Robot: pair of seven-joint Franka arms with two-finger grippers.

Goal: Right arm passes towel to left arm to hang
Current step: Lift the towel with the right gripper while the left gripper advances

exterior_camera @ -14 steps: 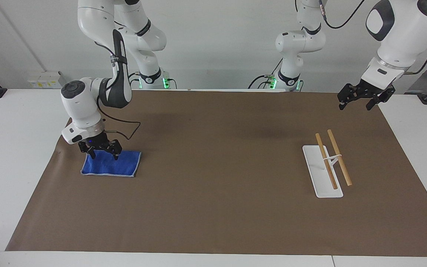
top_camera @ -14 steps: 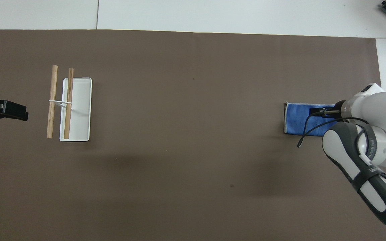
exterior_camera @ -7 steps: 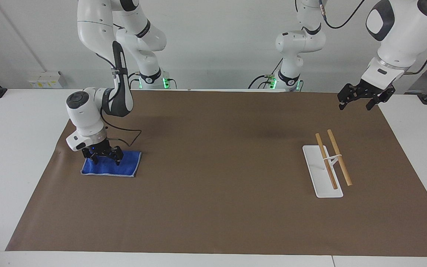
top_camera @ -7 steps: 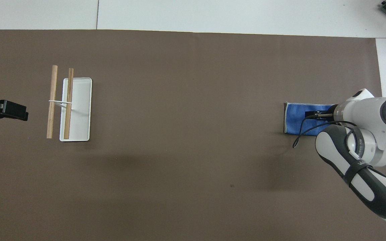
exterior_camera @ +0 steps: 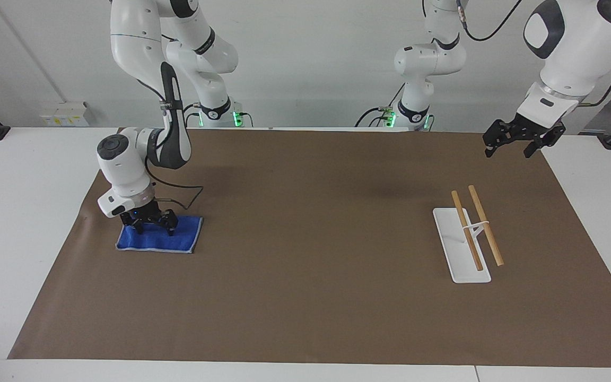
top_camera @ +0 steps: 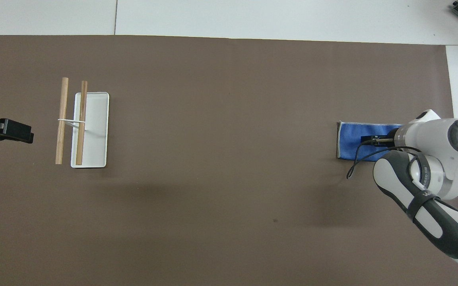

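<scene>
The blue towel (exterior_camera: 178, 240) (top_camera: 350, 141) lies flat on the brown mat at the right arm's end of the table. My right gripper (exterior_camera: 154, 229) (top_camera: 374, 140) is down on the middle of the towel. It stands open, its fingertips spread on the cloth. My left gripper (exterior_camera: 515, 143) (top_camera: 8, 131) hangs open and empty in the air over the mat's edge at the left arm's end, where that arm waits.
A white rack base (exterior_camera: 456, 254) (top_camera: 96, 119) carrying two wooden bars (exterior_camera: 486, 225) (top_camera: 62, 119) stands at the left arm's end. The brown mat (exterior_camera: 305, 265) covers most of the white table (exterior_camera: 19, 212).
The right arm has come lower and shifted a little along the towel, bringing its open gripper down onto the cloth. The left arm has not moved.
</scene>
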